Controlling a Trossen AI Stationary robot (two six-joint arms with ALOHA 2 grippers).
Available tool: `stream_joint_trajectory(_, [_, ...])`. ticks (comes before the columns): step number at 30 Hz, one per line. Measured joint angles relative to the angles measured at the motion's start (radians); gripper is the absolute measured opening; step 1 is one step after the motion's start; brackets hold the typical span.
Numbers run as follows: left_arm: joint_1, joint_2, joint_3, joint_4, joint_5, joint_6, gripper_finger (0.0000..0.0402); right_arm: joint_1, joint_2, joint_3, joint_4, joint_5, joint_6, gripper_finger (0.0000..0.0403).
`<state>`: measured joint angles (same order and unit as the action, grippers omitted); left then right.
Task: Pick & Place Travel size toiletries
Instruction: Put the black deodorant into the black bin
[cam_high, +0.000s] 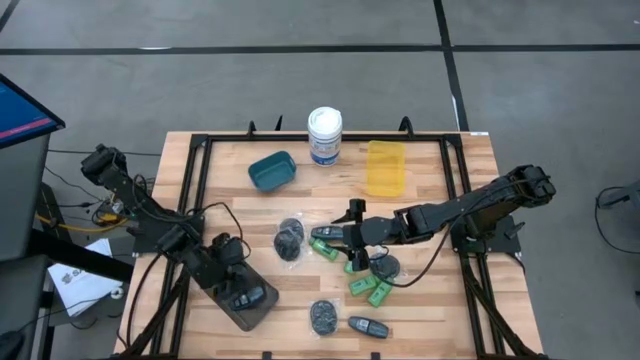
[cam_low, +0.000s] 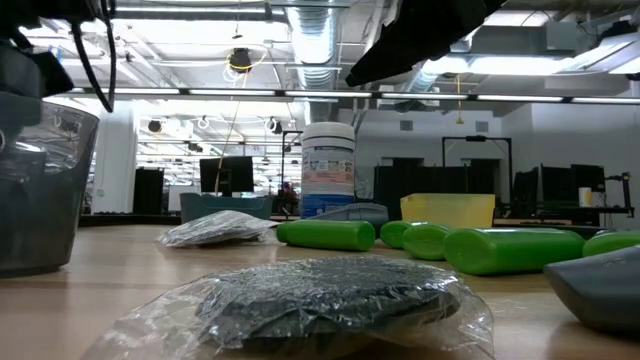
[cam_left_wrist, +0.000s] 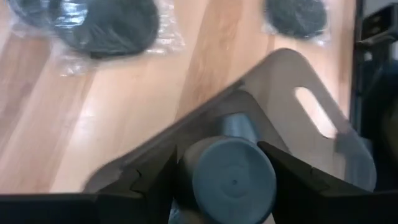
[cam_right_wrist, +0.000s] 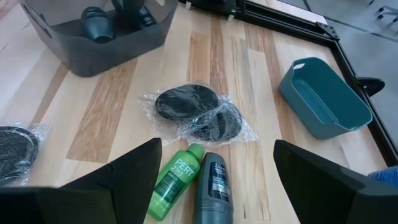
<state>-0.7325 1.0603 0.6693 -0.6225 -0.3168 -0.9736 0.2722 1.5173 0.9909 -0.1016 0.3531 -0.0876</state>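
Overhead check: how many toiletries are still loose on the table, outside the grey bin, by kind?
green mini bottles: 4
dark grey mini bottles: 2
clear-wrapped round dark pieces: 3 packets
Total: 9

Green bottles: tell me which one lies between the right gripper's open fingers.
The green bottle with its label showing, lying beside a dark grey bottle, right in front of the right gripper. The other green bottles lie farther off.

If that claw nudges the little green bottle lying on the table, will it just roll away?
Probably not: the green bottle is flattened and lies on its broad side on smooth wood. The dark bottle touching it might stop it sliding that way. It looks like light plastic.
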Motion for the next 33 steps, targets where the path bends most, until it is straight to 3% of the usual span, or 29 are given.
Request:
stream_joint_trajectory(6, [0.016, -0.001, 0.0, -0.004, 0.015, 0.011, 0.0194, 0.0, 0.0, -0.001, -0.007, 0.0, 0.01, 0.0302])
stream_joint_trajectory(21, [0.016, 0.081, 0.0, -0.01, 0.166, -0.151, 0.02, 0.0, 0.0, -0.001, -0.011, 0.0, 0.01, 0.0302])
stream_joint_trajectory(33, [0.016, 0.105, 0.0, 0.029, 0.214, -0.162, 0.0262, -0.013, 0.0, -0.001, -0.045, 0.0, 0.08, 0.0302])
